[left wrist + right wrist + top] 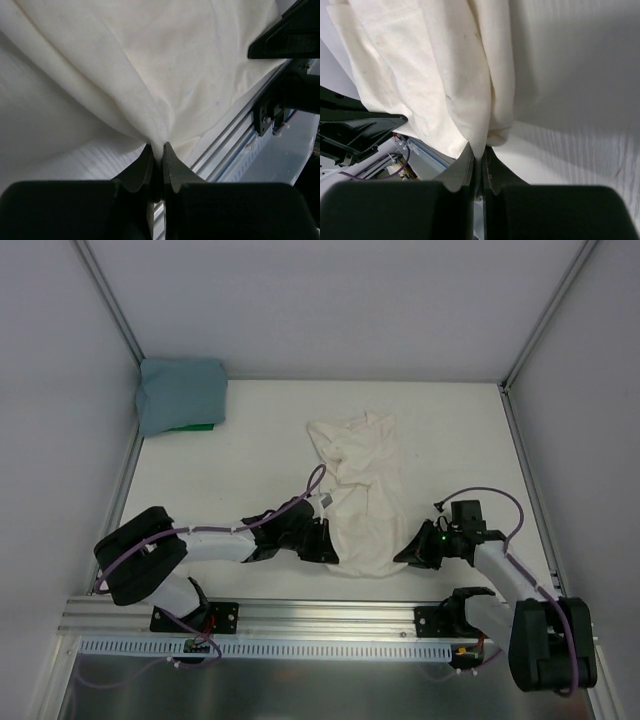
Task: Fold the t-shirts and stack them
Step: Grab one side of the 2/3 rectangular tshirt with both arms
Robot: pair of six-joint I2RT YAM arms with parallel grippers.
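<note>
**White table, both grippers pinching the cream tee**

White tabletop (250, 430) filled the workspace, boxed in by pale grey walls (320, 300) on three sides. A slotted aluminium rail (330, 615) ran along the near edge, where the two arm bases were bolted.

The cream t-shirt (365, 495) lay crumpled lengthwise near the middle of the table. It was bunched and wrinkled at its far end and spread wider toward the rail.

The left gripper (328, 548) sat at the shirt's near left edge. In the left wrist view its jaws were closed tight on a fold of the cream cloth, and the fabric rose out of the pinch in a narrow ridge before fanning away.

The right gripper (405, 558) was at the shirt's near right corner. The right wrist view showed its jaws likewise clamped on a gathered edge of the same shirt, with cloth draping up and to the left from the pinch. The two grippers stood apart, with the shirt's near hem between them.

The teal t-shirt (180, 393) sat in the far left corner, folded into a rough rectangle, well apart from the cream one. A green item (196, 427) showed under its near edge; what it was could not be told.
</note>
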